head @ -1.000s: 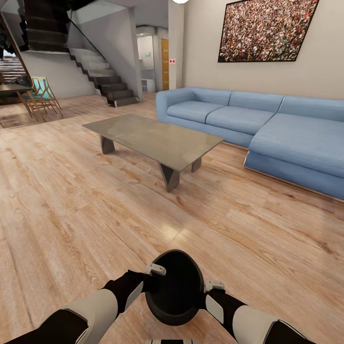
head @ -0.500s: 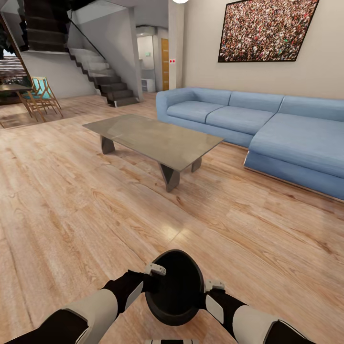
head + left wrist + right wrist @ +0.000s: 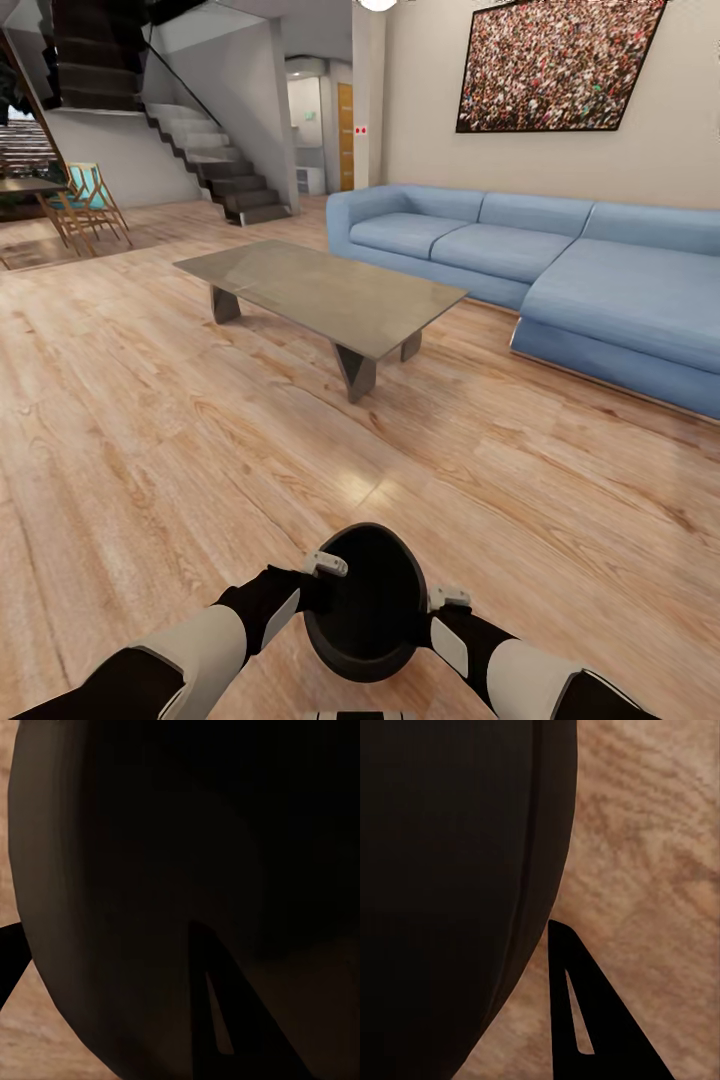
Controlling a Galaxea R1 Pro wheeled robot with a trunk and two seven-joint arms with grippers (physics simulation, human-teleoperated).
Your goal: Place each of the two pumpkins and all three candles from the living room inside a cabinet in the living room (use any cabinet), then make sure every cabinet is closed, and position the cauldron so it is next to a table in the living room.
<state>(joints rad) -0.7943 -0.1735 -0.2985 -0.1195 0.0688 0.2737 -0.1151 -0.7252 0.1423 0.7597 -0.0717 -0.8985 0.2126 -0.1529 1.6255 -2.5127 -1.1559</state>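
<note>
The black glossy cauldron [image 3: 365, 600] hangs low in front of me, its wide mouth facing up, held between both arms above the wood floor. My left gripper [image 3: 325, 568] grips its left rim and my right gripper [image 3: 447, 600] grips its right rim. In the left wrist view the cauldron [image 3: 150, 870] is a dark curved wall with one finger [image 3: 214, 1020] against it. In the right wrist view the cauldron [image 3: 435, 870] has one finger [image 3: 577, 1020] just outside its wall, over the floor. The grey coffee table [image 3: 320, 285] stands a few steps ahead, left of centre.
A long blue sofa [image 3: 560, 260] runs along the right behind the table. Dark stairs [image 3: 215, 160] rise at the back left, with wooden chairs [image 3: 85, 200] at the far left. Open wood floor [image 3: 200, 430] lies between me and the table.
The whole picture has shifted down by a hair, so the camera moved slightly. Arms and cauldron keep the same pose.
</note>
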